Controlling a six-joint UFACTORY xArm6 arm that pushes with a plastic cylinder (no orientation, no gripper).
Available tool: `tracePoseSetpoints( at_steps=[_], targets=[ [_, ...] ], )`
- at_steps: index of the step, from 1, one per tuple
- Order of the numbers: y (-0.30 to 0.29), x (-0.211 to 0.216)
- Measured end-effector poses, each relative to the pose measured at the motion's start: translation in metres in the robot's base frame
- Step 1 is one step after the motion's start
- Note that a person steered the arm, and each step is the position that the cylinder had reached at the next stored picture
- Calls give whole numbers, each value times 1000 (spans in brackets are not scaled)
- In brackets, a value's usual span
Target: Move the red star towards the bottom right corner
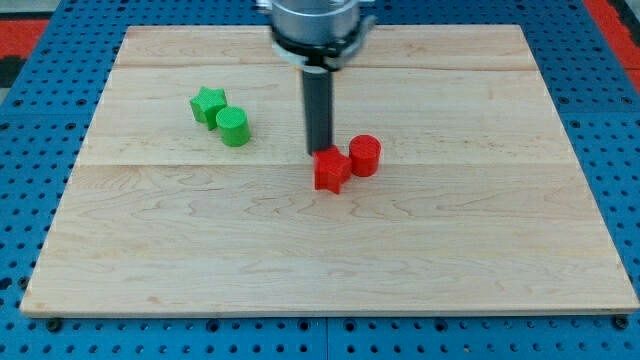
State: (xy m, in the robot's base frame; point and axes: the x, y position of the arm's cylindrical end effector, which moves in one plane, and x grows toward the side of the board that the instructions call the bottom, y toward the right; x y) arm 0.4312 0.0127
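The red star [331, 171] lies near the middle of the wooden board [320, 260]. A red cylinder [365, 155] stands just to its upper right, close to or touching it. My tip [319, 152] is right at the star's upper-left edge, seemingly touching it. A green star [207, 105] and a green cylinder [234, 126] sit together at the view's upper left, far from my tip.
The board lies on a blue perforated table [30, 120]. The arm's grey mount [314, 25] hangs over the board's top middle.
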Motion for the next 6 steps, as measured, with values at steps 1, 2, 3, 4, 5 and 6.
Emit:
tracePoseSetpoints(
  at_steps=[1,2,3,4,5,6],
  targets=[
    [-14,24],
    [-35,28],
    [-33,28],
    [-33,28],
    [-33,28],
    [-33,28]
  ],
)
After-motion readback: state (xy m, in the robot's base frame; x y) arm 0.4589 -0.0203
